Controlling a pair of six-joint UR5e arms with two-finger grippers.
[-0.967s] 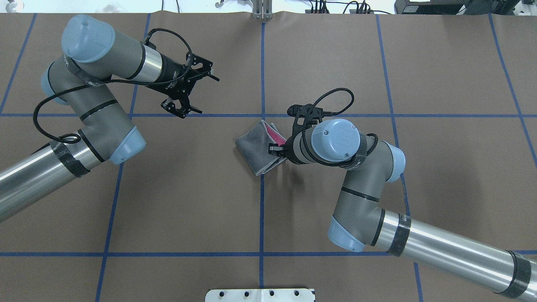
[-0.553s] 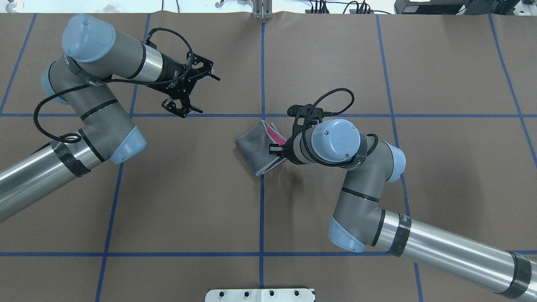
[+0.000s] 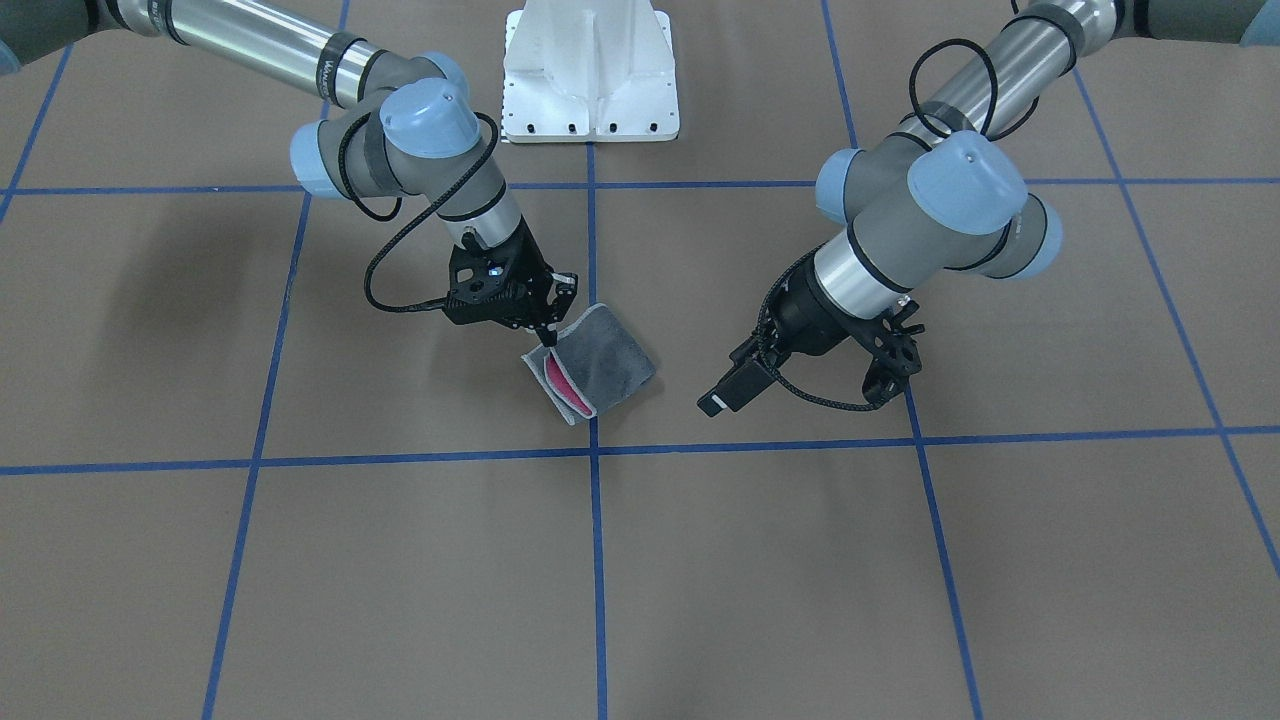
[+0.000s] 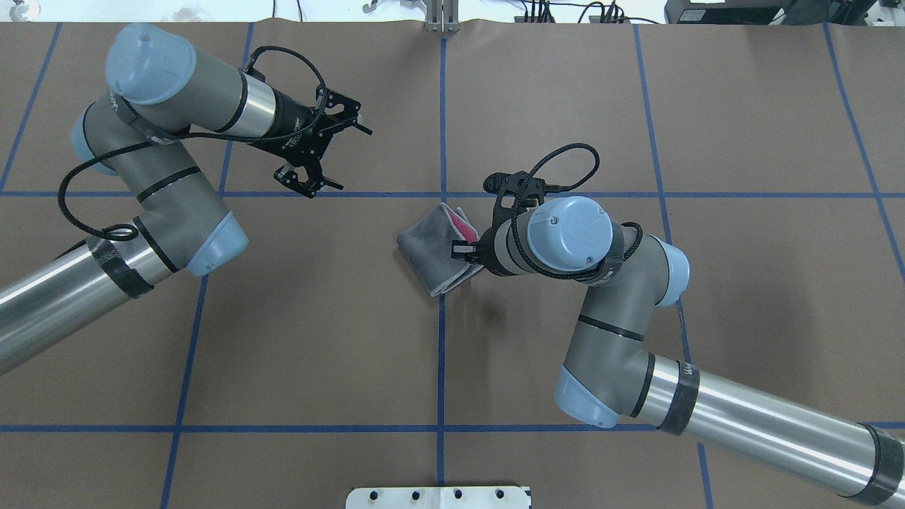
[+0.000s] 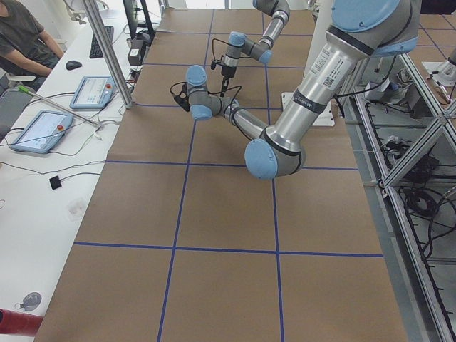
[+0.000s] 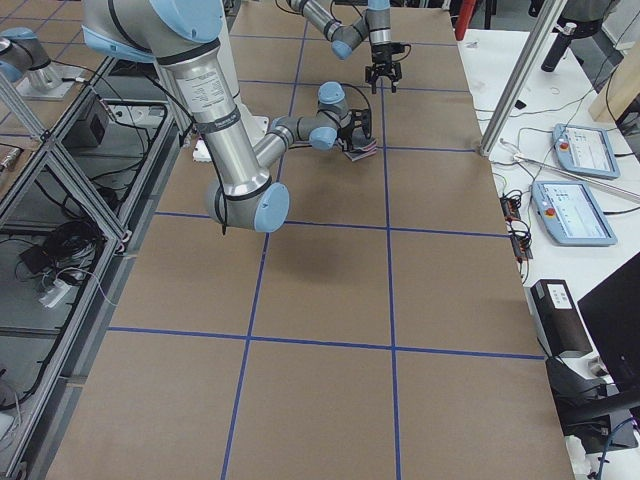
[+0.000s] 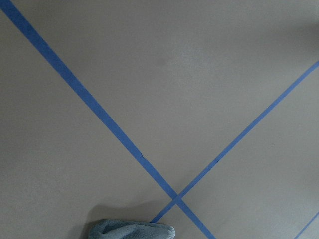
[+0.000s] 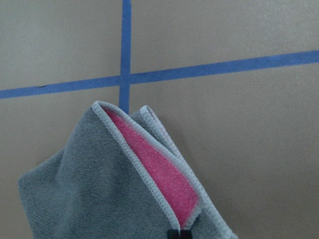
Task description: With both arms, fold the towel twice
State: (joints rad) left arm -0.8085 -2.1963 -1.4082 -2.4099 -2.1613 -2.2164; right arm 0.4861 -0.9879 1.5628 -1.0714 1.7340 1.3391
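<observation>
The towel [image 4: 430, 247] lies folded near the table's middle, dark grey outside, with a pink strip showing along its open edge. It also shows in the front view [image 3: 605, 365] and the right wrist view [image 8: 84, 194]. My right gripper [image 4: 466, 249] points down at that open edge and is shut on the towel's upper layer, lifting it slightly [image 3: 548, 338]. My left gripper [image 4: 345, 159] is open and empty, hovering well to the towel's left [image 3: 805, 395]. The left wrist view shows mostly bare table and tape lines, with a grey towel corner [image 7: 132, 230] at the bottom.
Blue tape lines [image 4: 442, 127] divide the brown table into squares. The white pedestal base [image 3: 590, 70] stands at the robot's side. A side bench with tablets [image 5: 92, 89] and a seated person [image 5: 25, 32] lies beyond the far edge.
My right gripper has shut and risen slightly. The towel and the left arm have barely moved.
</observation>
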